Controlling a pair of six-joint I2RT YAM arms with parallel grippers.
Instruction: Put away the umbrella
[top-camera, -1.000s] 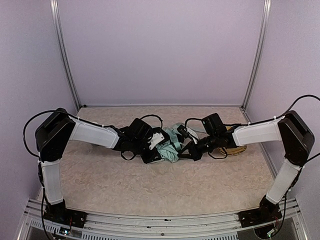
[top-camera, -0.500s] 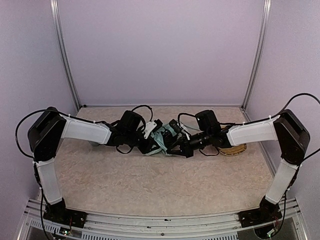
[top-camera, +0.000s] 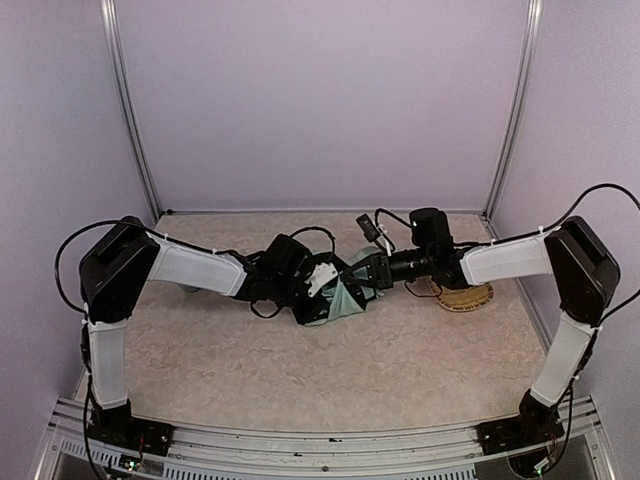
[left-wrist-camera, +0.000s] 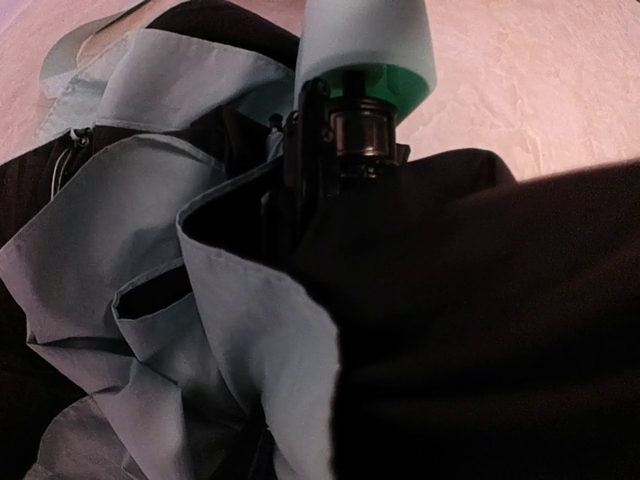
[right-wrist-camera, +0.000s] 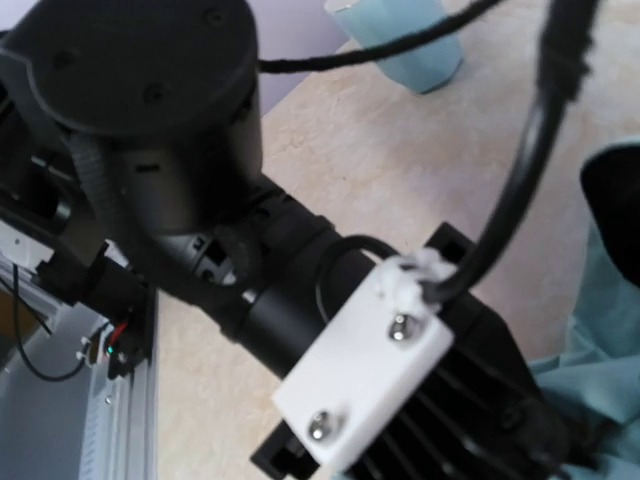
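Top external: umbrella (top-camera: 348, 300) bunched mid-tabletop (top-camera: 300, 370), nearer the far edge, between both claws. Left claw (top-camera: 322, 292) clamped on its mint fabric; left wrist shows folds and the pale handle (left-wrist-camera: 366, 40) close up. Right claw (top-camera: 367, 270) closed tight against the fabric; cannot tell what it pinches.

A round woven tray (top-camera: 465, 298) lay flat on the beige, mottled table (top-camera: 300, 370), toward its right rear. A light blue cup (right-wrist-camera: 400, 40) stood upright on the same table, seen only at the top edge of the right wrist view. Plain lilac walls (top-camera: 320, 100) with metal posts (top-camera: 128, 110) enclosed the table.
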